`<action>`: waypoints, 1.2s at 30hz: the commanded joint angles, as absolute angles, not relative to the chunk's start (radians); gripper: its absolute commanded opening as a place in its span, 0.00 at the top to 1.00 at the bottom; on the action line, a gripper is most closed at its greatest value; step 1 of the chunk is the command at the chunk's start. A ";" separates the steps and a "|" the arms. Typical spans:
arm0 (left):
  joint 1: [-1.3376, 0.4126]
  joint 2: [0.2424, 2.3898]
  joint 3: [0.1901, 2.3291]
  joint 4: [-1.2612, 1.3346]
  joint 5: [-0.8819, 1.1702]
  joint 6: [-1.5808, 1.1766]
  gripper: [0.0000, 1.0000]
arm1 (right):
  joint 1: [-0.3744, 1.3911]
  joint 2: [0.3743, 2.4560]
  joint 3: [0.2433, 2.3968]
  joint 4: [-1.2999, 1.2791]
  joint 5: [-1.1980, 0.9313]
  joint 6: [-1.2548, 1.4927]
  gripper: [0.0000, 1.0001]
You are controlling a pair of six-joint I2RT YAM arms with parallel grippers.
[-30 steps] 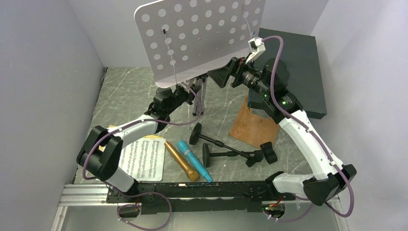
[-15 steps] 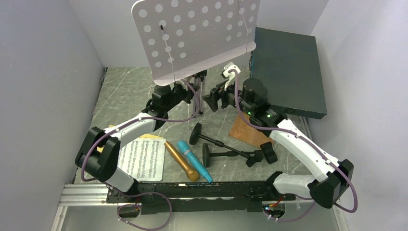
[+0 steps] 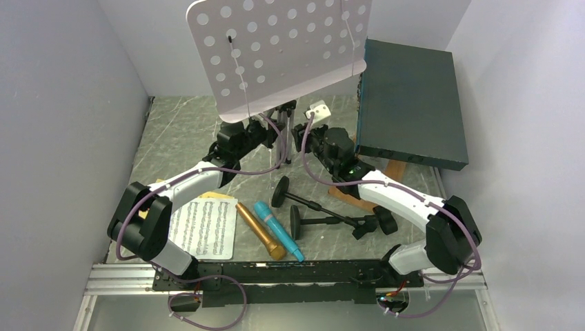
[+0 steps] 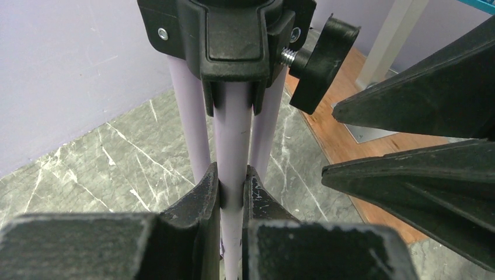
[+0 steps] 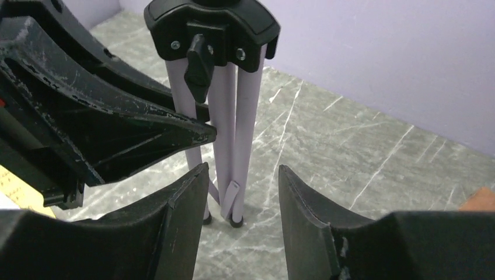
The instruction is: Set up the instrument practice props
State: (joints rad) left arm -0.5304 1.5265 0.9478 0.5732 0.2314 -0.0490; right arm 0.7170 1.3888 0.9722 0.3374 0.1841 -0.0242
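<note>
Top external view: the grey marbled counter (image 3: 172, 131) is enclosed by pale walls (image 3: 62, 138) on the left, far and right sides, and its widest bare stretch is seen at the far left. The far right corner is filled by the large teal box (image 3: 407, 103); it is closed, so its contents cannot be told. The pale perforated music desk (image 3: 276, 48) is held high over the far middle, tilted, just beside the box's left edge. A wooden board (image 3: 343, 190) is partly covered by the box and the right arm. Near the left arm's base the sheet-music pages (image 3: 203, 227) are laid flat. Two black mic holders (image 3: 310, 203) are lying on their sides at the centre, close together. The gold microphone (image 3: 261, 231) and blue microphone (image 3: 278, 229) are laid side by side between pages and holders. The folded tripod legs (image 4: 233, 146) are stood under the desk. The left hand (image 4: 232, 186) is clamped on the middle tube. The right hand (image 5: 242, 186) is part open just beside the legs, which are seen through its gap untouched.
</note>
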 commanded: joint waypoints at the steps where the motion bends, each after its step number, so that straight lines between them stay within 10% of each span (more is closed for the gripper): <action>1: -0.532 1.523 0.916 0.473 0.268 -0.107 1.00 | 0.721 1.343 0.913 0.640 0.258 0.055 0.50; 22: -0.532 1.527 0.929 0.474 0.294 -0.110 1.00 | 0.699 1.590 0.969 1.353 0.057 0.010 0.38; 36: -0.533 1.530 0.937 0.480 0.309 -0.118 1.00 | 0.717 1.736 1.190 1.257 0.158 -0.155 0.45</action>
